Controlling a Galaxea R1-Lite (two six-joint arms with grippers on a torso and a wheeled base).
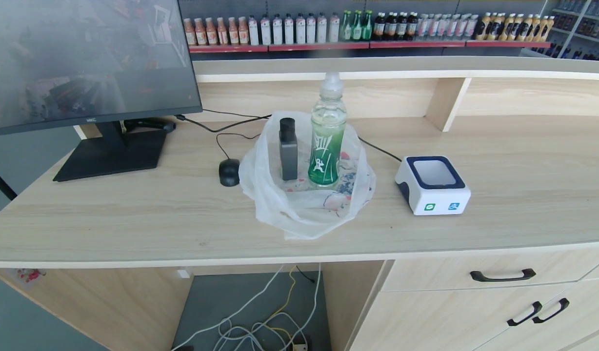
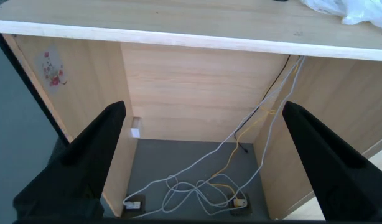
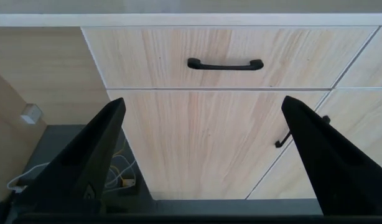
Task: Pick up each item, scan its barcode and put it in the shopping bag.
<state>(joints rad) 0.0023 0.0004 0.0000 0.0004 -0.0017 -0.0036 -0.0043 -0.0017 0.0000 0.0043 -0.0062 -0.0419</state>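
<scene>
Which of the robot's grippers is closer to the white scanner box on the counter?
Right, most likely. The right gripper faces the drawers below the scanner; the left gripper faces the cables farther left, below the shopping bag.

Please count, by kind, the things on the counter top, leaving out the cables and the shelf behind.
Bottles: 2, the green drink bottle and the grey bottle, both upright in the bag
Shopping bag: 1
Scanner box: 1
Mouse: 1
Monitor: 1
Dark object behind the monitor stand, kind unclear: 1
Total: 7
</scene>
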